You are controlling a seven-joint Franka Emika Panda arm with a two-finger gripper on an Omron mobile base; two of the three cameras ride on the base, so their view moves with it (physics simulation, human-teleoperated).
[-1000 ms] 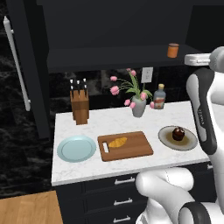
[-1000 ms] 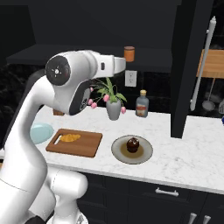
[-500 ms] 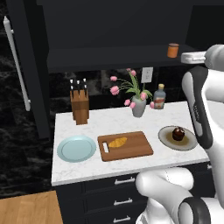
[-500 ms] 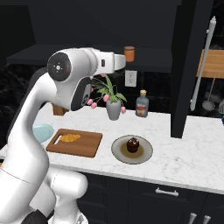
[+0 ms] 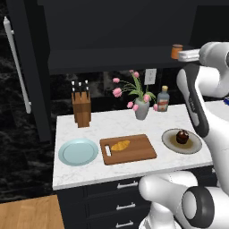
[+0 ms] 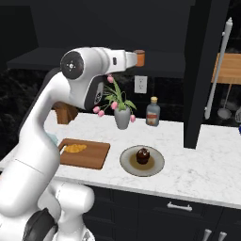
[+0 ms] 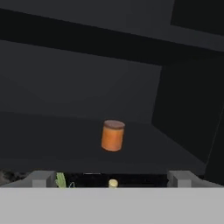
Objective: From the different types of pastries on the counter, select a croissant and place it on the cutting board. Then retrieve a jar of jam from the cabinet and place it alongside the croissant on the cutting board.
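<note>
Overhead, black cabinet above white marble counter, jaws spread before jar of jam.

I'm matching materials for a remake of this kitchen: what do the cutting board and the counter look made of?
The cutting board looks like wood, a matte warm brown with faint grain lines. The counter looks like white marble or an imitation, pale with soft grey veining; the render leaves its sheen unclear.

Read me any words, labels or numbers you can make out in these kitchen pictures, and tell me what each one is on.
No readable text.
Clear glass bottle with red label: label too small and blurred to read.
Squat orange-brown jam jar: no label visible.
White wall outlet: no lettering visible.
</note>
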